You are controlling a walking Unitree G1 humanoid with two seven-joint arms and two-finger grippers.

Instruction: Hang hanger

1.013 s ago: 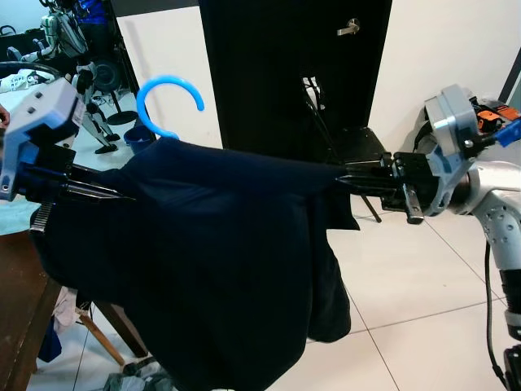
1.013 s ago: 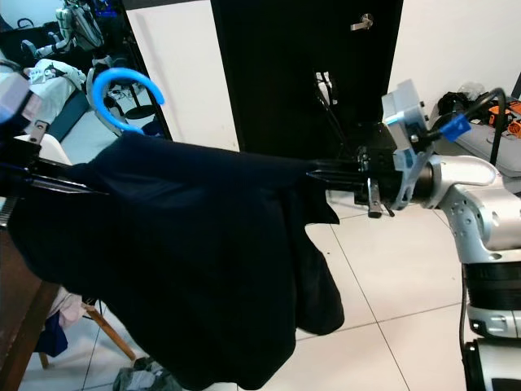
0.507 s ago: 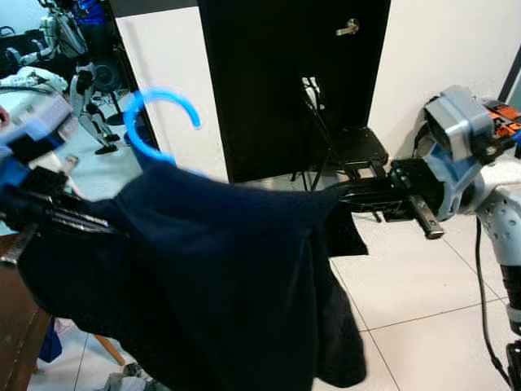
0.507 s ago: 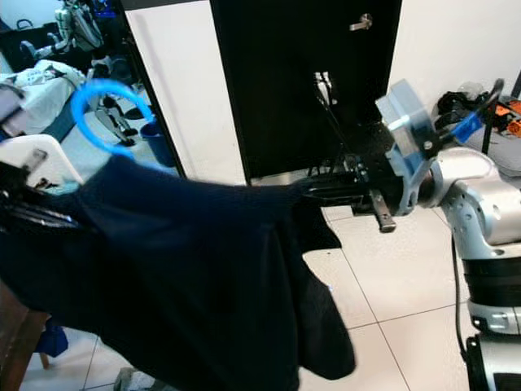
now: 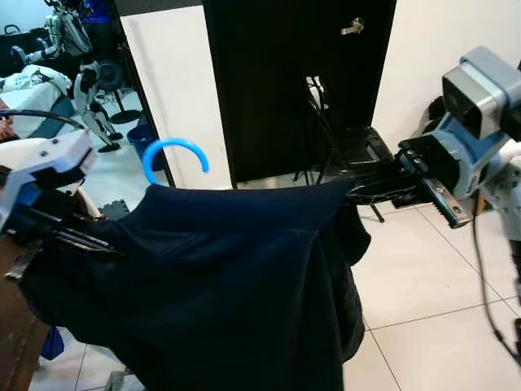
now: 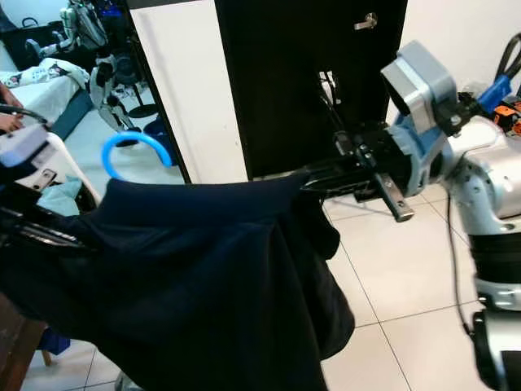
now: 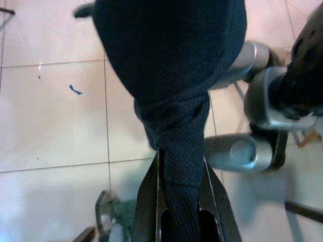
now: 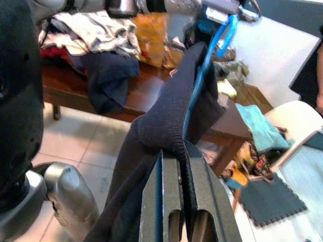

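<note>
While carrying, both closed on dark garment (image 5: pixel 236 277): left end effector (image 5: pixel 110 247), right end effector (image 5: pixel 352 189). Blue hanger (image 5: pixel 174 155) inside, apparently. Next: seek a rail.

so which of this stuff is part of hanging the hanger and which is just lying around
Part of the job:
- blue hanger
- dark shirt on it
- left gripper, right gripper, both pinching the shirt

Lying about:
- black door
- clothes pile on the brown table

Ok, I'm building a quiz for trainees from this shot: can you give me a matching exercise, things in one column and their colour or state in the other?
Things:
1. hanger hook
2. shirt
3. door
4. right gripper

States:
A. black, with a metal handle
B. bright blue, curved
C. shut on the shirt's edge
D. dark navy, stretched between both grippers

Pairs: 1-B, 2-D, 3-A, 4-C
</note>
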